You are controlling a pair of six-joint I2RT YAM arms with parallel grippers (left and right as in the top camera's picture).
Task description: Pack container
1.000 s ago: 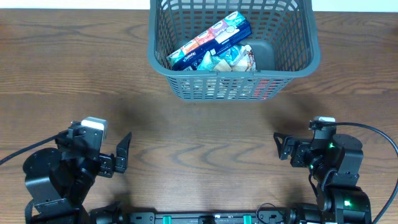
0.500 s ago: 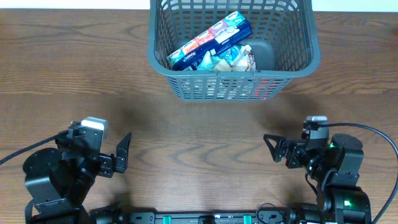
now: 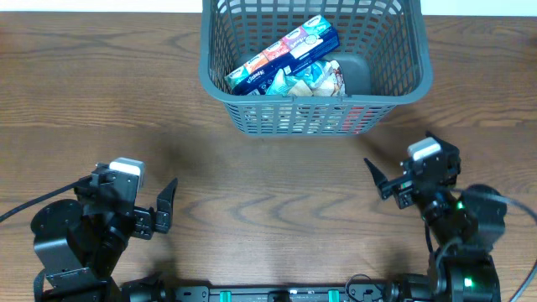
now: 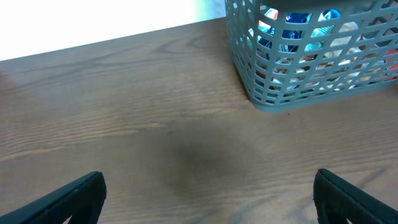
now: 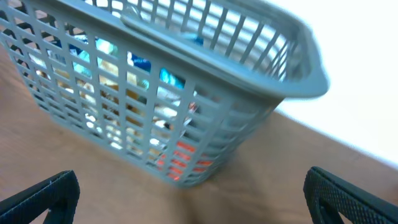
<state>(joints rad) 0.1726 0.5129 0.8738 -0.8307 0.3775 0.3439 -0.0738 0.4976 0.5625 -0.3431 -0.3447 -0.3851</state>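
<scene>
The right gripper (image 5: 191,180) has swung forward and turned toward the basket (image 3: 315,99). A second ago it sat lower, near the front edge of the table (image 3: 252,176), pointing left. We now see it angled up at the basket's front right corner, near the wall but not touching it. The left gripper (image 4: 209,186) has not moved, and neither have the basket or its load.

Both grippers stand spread wide and hold nothing. In the left wrist view we see two dark fingertips (image 4: 74,196) at the bottom corners, with wood grain showing between them. On the right, the fingers (image 5: 43,196) frame the basket's slotted wall, though that view is blurred.

The basket sits at the far middle of the table, cut off by the top edge of our overhead view. Inside lies a long blue box (image 3: 285,52), slanting from the front left toward the back right. Crumpled packets (image 3: 315,77) lie beside it against the front wall. Something red (image 3: 357,119) shows through the slots low at the front right; we cannot tell what it is.

A black cable (image 3: 512,180) loops off the right arm toward the table's right edge.
</scene>
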